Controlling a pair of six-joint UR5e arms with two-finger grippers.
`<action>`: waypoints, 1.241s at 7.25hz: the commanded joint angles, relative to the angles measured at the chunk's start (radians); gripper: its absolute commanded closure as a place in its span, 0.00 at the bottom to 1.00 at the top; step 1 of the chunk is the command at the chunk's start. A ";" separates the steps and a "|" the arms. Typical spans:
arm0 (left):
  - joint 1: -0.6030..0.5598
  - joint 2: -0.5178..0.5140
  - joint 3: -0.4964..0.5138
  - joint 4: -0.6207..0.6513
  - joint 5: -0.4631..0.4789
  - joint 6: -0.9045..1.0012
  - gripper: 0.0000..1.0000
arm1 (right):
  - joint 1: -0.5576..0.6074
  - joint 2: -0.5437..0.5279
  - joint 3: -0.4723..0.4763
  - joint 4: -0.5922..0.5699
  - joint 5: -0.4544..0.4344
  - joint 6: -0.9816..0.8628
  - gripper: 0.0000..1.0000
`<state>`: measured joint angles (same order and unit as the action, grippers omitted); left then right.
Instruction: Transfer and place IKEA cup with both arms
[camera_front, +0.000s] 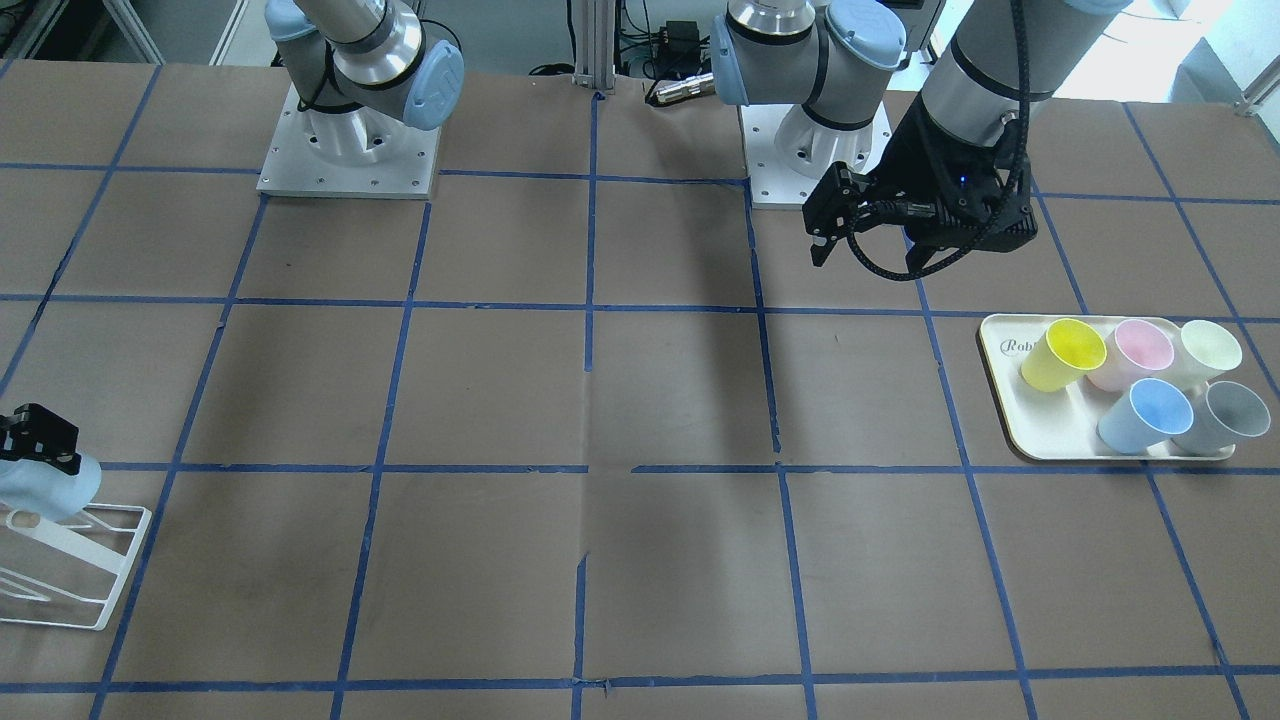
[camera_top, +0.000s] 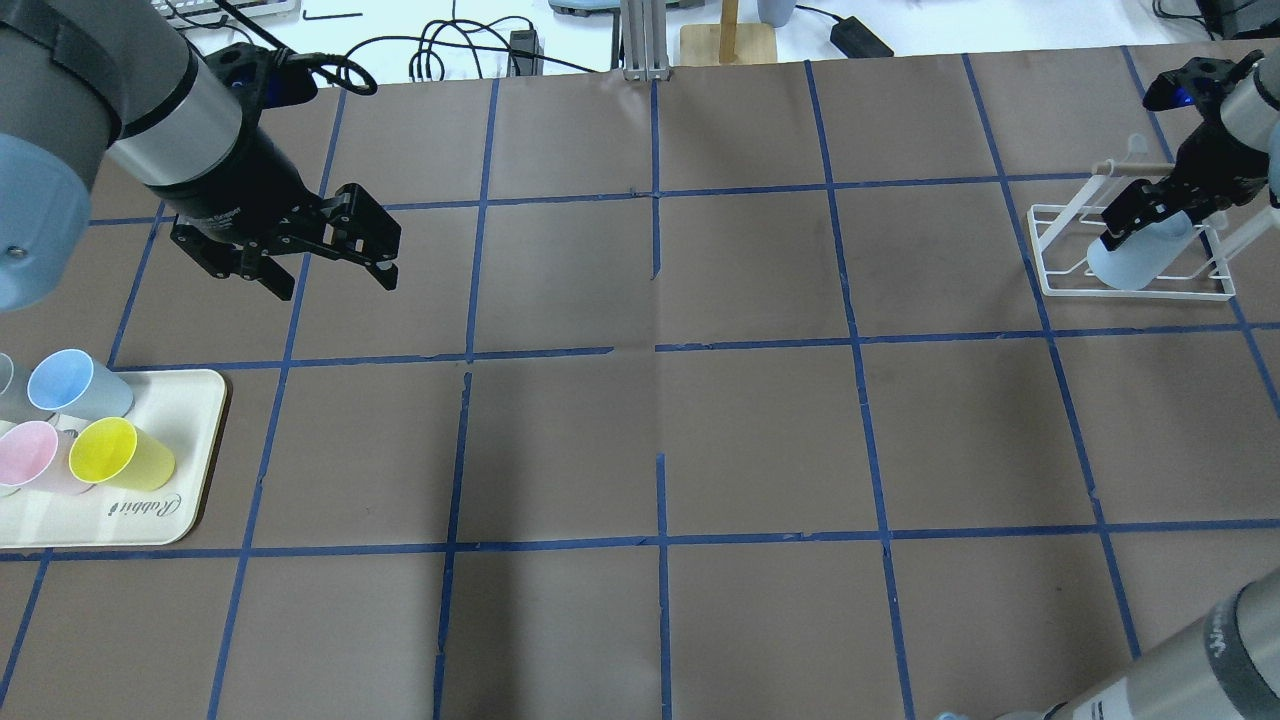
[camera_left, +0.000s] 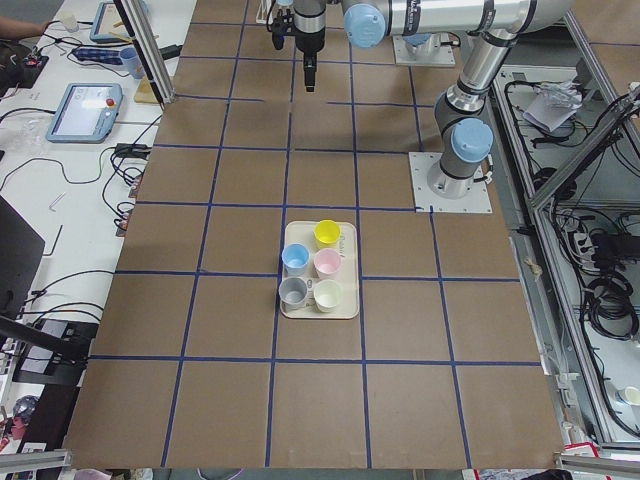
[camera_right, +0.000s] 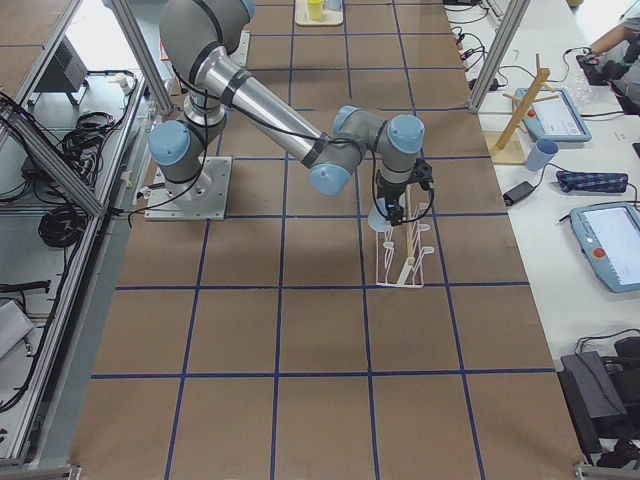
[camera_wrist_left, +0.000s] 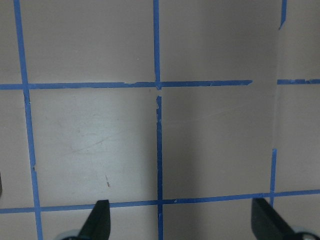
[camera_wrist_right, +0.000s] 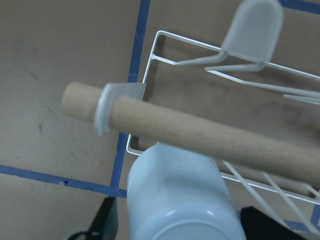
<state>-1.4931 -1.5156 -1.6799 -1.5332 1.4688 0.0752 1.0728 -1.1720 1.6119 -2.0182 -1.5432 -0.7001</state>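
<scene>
The left arm (camera_front: 975, 90) and right arm (camera_front: 370, 45) were silver-grey with pale-blue joint caps (camera_front: 435, 85) and screw-studded white base plates (camera_front: 400, 182); black cable (camera_front: 1021, 60) trailed to the black left gripper (camera_front: 868, 262).

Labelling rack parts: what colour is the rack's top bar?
The bar is pale wood, clearest in the right wrist view.

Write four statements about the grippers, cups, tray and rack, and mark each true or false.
1. The right gripper is shut on a pale light-blue plastic tumbler at the white wire rack. True.
2. The left gripper holds the yellow plastic cup. False: it is open and empty, and that cup sits on the cream tray.
3. The cream tray holds five cups. True.
4. The grey plastic tumbler hangs on the rack. False: it is on the tray, beside a second light-blue tumbler.
</scene>
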 joint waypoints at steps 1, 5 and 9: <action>0.002 -0.005 -0.004 0.004 -0.074 -0.003 0.00 | -0.001 0.002 -0.001 0.001 0.000 -0.001 0.32; 0.005 -0.012 -0.007 0.024 -0.117 -0.070 0.00 | 0.001 -0.009 -0.015 0.010 -0.003 0.005 0.33; -0.002 -0.011 0.006 0.027 -0.236 -0.074 0.00 | 0.001 -0.113 -0.021 0.079 -0.003 0.001 0.33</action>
<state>-1.4941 -1.5270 -1.6735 -1.5064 1.2452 0.0014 1.0738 -1.2403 1.5915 -1.9743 -1.5472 -0.6968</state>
